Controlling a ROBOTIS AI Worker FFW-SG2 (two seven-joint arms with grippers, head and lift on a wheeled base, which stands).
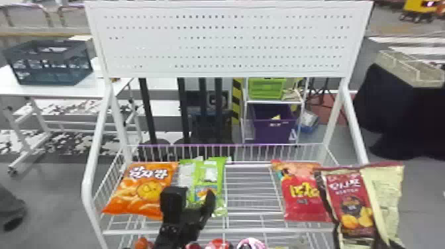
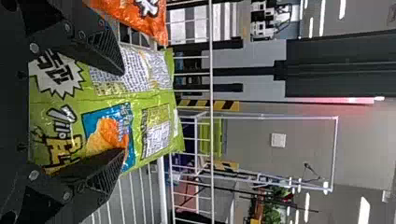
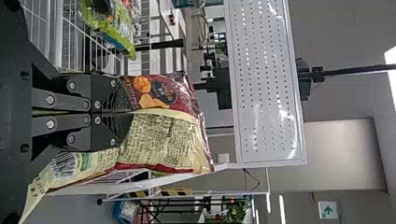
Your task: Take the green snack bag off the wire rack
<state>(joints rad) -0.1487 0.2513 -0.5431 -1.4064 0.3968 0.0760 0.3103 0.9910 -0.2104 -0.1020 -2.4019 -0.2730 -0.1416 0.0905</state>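
At wire rack (image 1: 245,230), left gripper (image 1: 192,193), fingers wide apart, empty, straddles green snack bag (image 1: 210,177); right gripper (image 3: 128,112) pinches maroon-and-cream bag (image 3: 161,140).

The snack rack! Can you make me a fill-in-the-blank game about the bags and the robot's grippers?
1. On the rack, the green bag lies between the red bag and the ____ bag.
2. The left gripper, at the green bag, is not shut but ____.
3. The right gripper, on the maroon bag, is not open but ____.
4. The rack's wires are coloured ____.

Missing words: orange; open; shut; white.
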